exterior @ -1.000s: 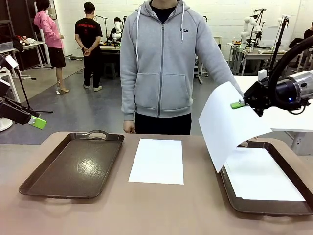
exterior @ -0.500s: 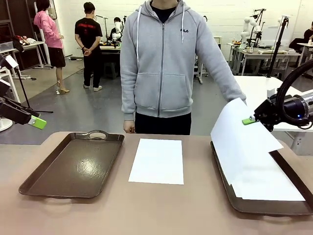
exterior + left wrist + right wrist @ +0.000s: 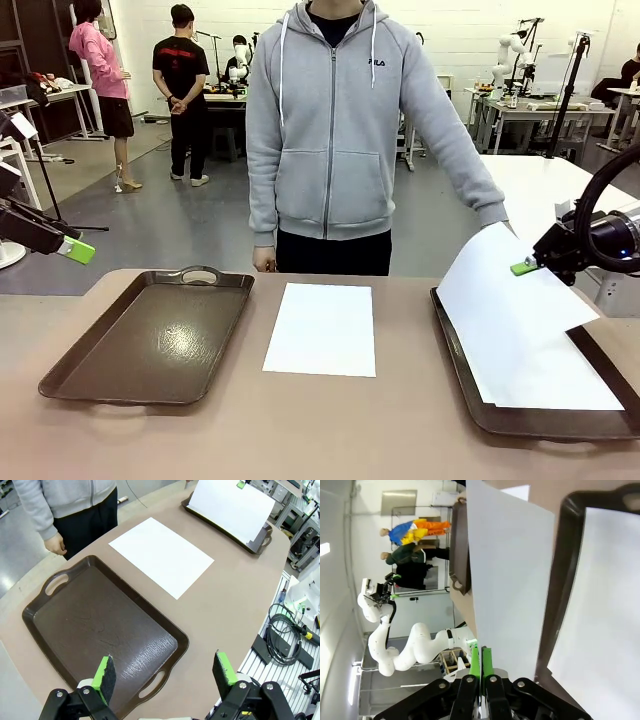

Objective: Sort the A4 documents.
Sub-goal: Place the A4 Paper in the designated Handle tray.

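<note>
My right gripper [image 3: 527, 265] is shut on the far edge of a white A4 sheet [image 3: 505, 310], which slopes down over the right brown tray [image 3: 455, 345]. Another white sheet [image 3: 560, 375] lies flat in that tray. In the right wrist view the pinched sheet [image 3: 512, 575] rises from the closed green pads [image 3: 481, 661], with the tray [image 3: 565, 570] and its flat sheet [image 3: 600, 610] beside it. A further A4 sheet [image 3: 322, 327] lies on the table's middle, also seen as the sheet [image 3: 161, 556] in the left wrist view. My left gripper [image 3: 76, 250] hangs open at the far left, above the table edge; its fingers [image 3: 104, 672] are spread over the empty left tray [image 3: 100, 630].
The empty left brown tray [image 3: 150, 340] sits at the table's left. A person in a grey hoodie [image 3: 335, 130] stands at the far side, one hand [image 3: 264, 262] near the table edge, the other arm stretched toward the right tray. Cables [image 3: 282, 635] lie off the table's edge.
My right gripper has moved right and down with the sheet, which has swung from hanging left of the right tray to sloping low over it. The left arm has not moved.
</note>
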Action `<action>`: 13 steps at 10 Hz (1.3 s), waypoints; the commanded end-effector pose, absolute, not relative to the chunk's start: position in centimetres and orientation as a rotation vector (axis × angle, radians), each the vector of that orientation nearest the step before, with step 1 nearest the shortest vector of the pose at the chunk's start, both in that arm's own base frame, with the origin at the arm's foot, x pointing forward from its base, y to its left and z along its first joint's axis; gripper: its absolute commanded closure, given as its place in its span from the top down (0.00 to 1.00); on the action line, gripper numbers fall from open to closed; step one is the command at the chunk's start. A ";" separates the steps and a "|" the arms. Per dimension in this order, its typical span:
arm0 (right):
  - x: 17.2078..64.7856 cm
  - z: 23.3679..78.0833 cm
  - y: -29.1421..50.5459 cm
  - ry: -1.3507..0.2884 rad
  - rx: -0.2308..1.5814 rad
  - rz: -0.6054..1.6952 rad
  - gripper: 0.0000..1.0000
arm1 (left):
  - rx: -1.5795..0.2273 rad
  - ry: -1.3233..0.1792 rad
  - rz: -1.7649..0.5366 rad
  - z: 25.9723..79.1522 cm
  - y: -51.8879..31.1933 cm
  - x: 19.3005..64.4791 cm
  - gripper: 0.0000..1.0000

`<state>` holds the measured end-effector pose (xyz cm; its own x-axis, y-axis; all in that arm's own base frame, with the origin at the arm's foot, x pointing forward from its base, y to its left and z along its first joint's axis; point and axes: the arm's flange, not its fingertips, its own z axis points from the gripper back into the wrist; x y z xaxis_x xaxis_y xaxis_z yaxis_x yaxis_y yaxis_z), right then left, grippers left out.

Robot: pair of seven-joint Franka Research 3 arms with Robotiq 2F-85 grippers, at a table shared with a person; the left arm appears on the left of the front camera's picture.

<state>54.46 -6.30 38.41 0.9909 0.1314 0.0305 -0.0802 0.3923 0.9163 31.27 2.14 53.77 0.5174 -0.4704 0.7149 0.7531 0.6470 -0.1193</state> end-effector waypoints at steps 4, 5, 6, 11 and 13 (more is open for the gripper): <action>55.8 36.1 -6.9 0.037 1.235 0.090 0.01 | -0.465 -0.713 -0.786 53.6 2.3 31.4 1.00; 55.9 34.9 -7.0 0.024 1.263 0.061 0.01 | -0.465 -0.713 -0.786 53.6 2.3 31.4 1.00; 55.8 33.9 -7.0 0.019 1.289 0.035 0.01 | -0.465 -0.713 -0.786 53.6 2.3 31.4 1.00; 54.8 31.5 -7.4 0.018 1.248 -0.006 0.01 | -0.465 -0.713 -0.786 53.6 2.3 31.4 1.00; 54.3 32.0 -8.1 0.033 1.077 -0.020 0.01 | -0.465 -0.713 -0.786 53.6 2.3 31.4 1.00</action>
<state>55.29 -8.41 31.39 0.9997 0.0087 -0.0229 0.0178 0.3837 0.9233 31.27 2.14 53.77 0.5174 -0.4704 0.7148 0.7531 0.6471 -0.1193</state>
